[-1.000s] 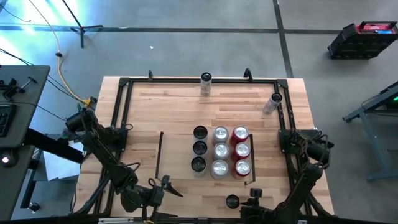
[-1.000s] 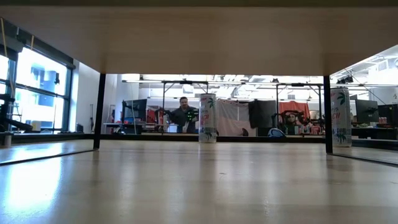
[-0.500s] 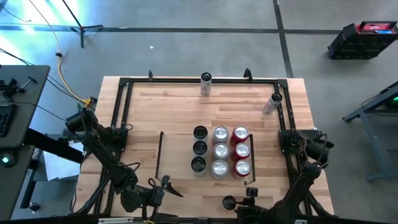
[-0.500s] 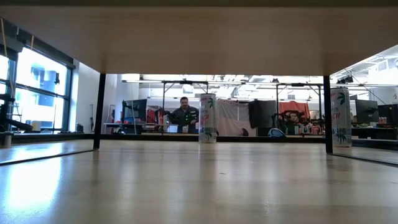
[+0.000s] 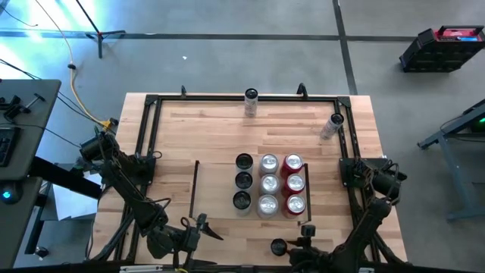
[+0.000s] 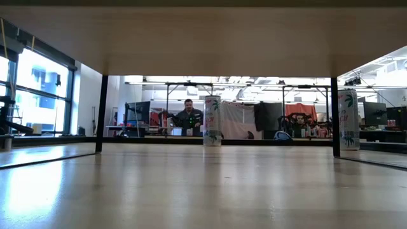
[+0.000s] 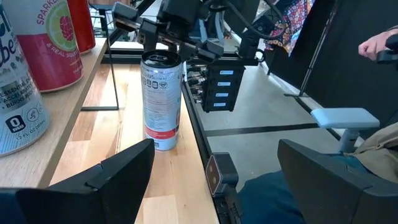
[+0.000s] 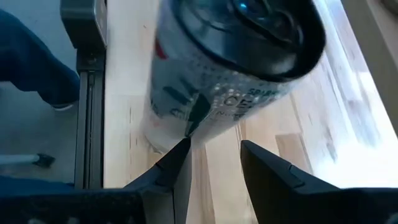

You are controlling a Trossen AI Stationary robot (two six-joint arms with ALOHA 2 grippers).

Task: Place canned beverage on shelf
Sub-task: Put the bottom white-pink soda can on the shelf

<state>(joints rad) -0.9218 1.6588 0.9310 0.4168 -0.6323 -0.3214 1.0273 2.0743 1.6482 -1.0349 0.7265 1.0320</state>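
Nine cans (image 5: 269,184) on light-wood shelf (image 5: 215,189), grey concrete floor (image 5: 227,53) around

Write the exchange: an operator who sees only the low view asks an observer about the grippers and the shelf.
Operator: Where is the right gripper?
Observer: The right gripper is at the table's robot-side edge, part-closed beside an upright can.
Operator: And the left?
Observer: The left gripper waits open near that same edge.
Operator: Any room on the shelf?
Observer: The shelf holds nine cans; its left column is full.
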